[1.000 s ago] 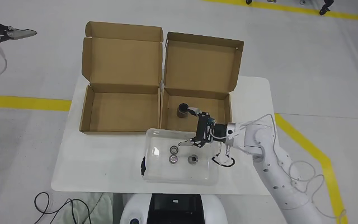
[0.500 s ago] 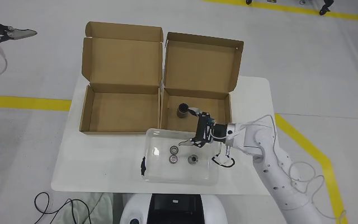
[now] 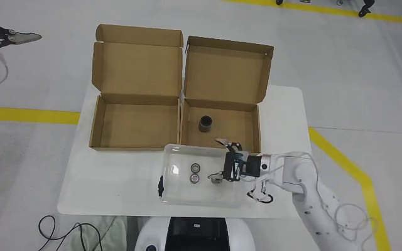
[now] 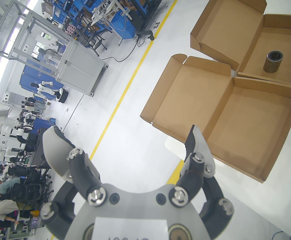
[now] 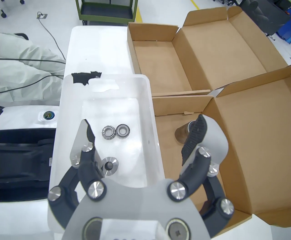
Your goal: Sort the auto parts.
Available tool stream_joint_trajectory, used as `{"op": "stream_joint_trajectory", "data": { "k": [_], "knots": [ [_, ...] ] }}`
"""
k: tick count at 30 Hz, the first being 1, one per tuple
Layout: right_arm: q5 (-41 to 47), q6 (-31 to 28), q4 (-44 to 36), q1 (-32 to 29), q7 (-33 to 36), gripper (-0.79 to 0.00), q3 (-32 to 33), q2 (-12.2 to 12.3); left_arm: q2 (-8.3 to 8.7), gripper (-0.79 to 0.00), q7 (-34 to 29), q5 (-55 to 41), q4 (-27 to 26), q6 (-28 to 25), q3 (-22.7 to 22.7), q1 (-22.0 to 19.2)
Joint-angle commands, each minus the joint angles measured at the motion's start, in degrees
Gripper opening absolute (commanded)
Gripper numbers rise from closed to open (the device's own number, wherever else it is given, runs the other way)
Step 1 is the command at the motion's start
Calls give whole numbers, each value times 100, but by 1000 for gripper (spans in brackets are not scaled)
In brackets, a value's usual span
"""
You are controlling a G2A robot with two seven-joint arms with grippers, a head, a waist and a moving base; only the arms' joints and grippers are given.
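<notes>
The dark metal tube [image 5: 180, 134] stands up in the right cardboard box [image 3: 232, 128]. In the right wrist view, one finger [image 5: 195, 134] of the right gripper [image 5: 143, 127] hides part of it. The other finger hides a bit of the round silver part with a hole [image 5: 109, 166]. I cannot tell if that finger touches the part.

The right gripper [image 3: 220, 160] is wide open and holds nothing. One finger is over the clear plastic bin [image 3: 173, 188], just beside the round silver part [image 3: 215, 178]. The other finger is over the inside of the right box.

Two small ring bearings [image 5: 107, 132] [image 5: 122, 131] lie side by side in the bin, touching or almost touching. A ragged black scrap [image 5: 85, 77] sits on the bin's rim. It is hard to tell what it is.

The left gripper [image 4: 122, 134] is also wide open and empty. It hangs over the floor, off to the side of the table. From there the left cardboard box [image 4: 238, 127] looks bare inside, and the dark tube [image 4: 273, 61] shows in the box behind it.

Both boxes have their lids up and stand side by side, touching, on a white table [image 3: 282, 125]. The bin sits in front of them.

The floor is pale grey with yellow lines [image 3: 38, 115]. Black cables [image 3: 56, 229] and a pale cloth [image 5: 22, 68] lie by the table. Far off are blue racks [image 4: 127, 20] and a grey metal cabinet [image 4: 79, 70].
</notes>
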Motion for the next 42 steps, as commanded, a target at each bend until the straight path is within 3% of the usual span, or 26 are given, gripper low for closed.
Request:
{"op": "stream_joint_trajectory", "data": {
  "k": [1, 3, 7, 13, 20, 25, 42],
  "knots": [
    [-107, 20, -28, -116, 47, -58, 7, 24, 0, 0, 0, 0, 0, 0, 0, 0],
    [-191, 66, -63, -234, 108, -65, -9, 44, 0, 0, 0, 0, 0, 0, 0, 0],
    [-272, 193, -78, -457, 114, -154, 20, 84, 0, 0, 0, 0, 0, 0, 0, 0],
    [-487, 261, -60, -704, 441, -151, 20, 148, 0, 0, 0, 0, 0, 0, 0, 0],
    [-486, 418, 60, -695, 866, -219, -110, 171, 0, 0, 0, 0, 0, 0, 0, 0],
    [-452, 480, 239, -554, 960, -314, -289, 165, 0, 0, 0, 0, 0, 0, 0, 0],
    [-224, 522, 814, -107, 1329, -289, -790, 150, 0, 0, 0, 0, 0, 0, 0, 0]
  ]
}}
